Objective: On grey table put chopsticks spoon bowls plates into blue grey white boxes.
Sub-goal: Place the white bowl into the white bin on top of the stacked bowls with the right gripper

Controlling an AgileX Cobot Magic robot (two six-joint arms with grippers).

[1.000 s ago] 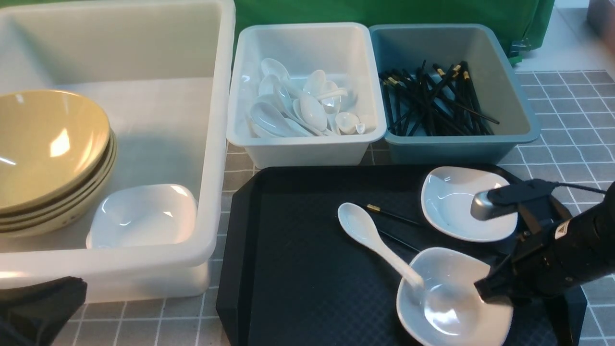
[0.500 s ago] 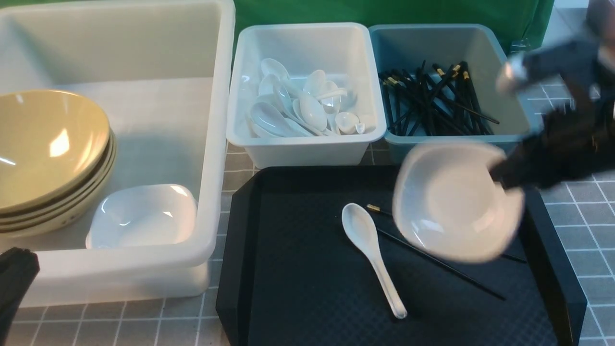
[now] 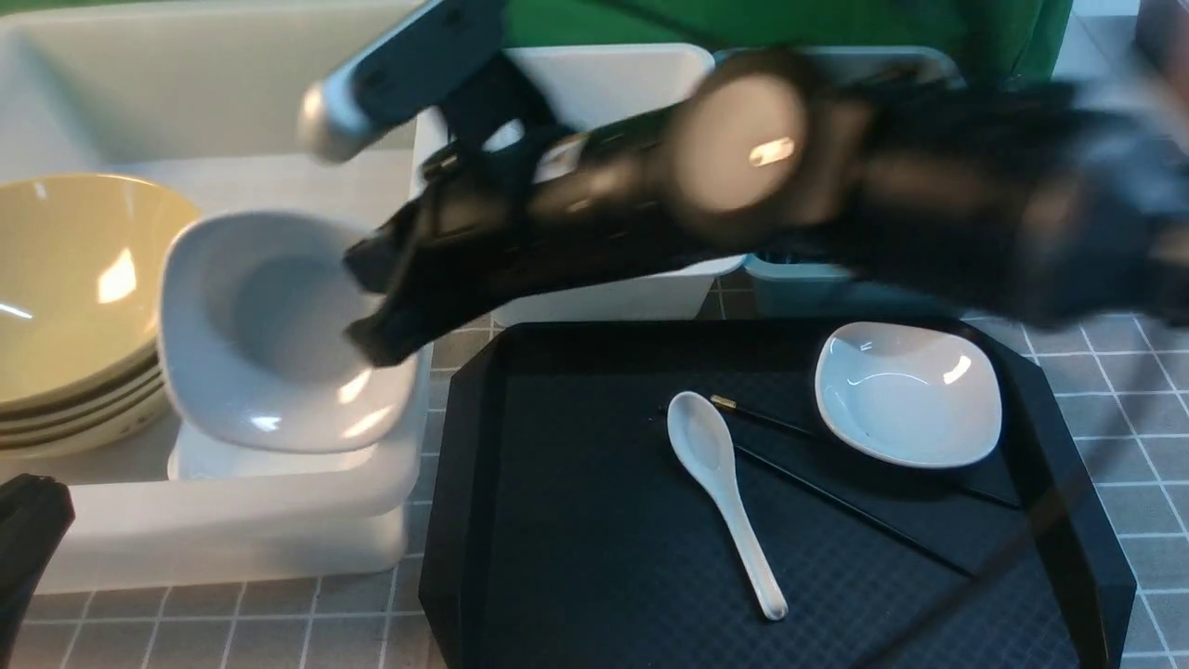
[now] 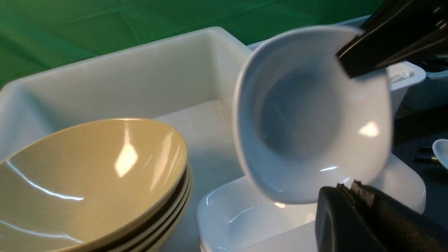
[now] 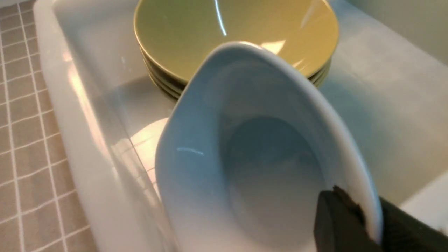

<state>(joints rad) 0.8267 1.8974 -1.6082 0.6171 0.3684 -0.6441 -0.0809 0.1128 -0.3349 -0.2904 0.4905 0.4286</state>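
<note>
Spreading under everything, the grey table [image 3: 1133,390] carries a translucent white tub [image 3: 232,548] on the left and a black tray [image 3: 576,520] on the right. The right arm [image 3: 836,186] reaches across to the left, blurred, and hides most of the white box [image 3: 613,297] and the blue-grey box [image 3: 808,288] behind the tray. A stack of tan bowls [image 3: 65,279] sits inside the tub at its left side. Just beside them the right gripper [image 3: 362,307] has its jaws clamped on the rim of a white dish [image 3: 260,334], tilted steeply, in the air over the tub. Directly beneath it a second white dish [image 3: 279,463] lies flat on the tub floor. A third white dish [image 3: 906,395] rests on the tray's far right corner. The white spoon [image 3: 720,483] lies on the tray, scoop away from the robot, with black chopsticks [image 3: 836,502] beside it, passing under that dish. The left gripper [image 4: 350,190] sits low at the tub's near corner, its jaws pressed together on nothing.
</note>
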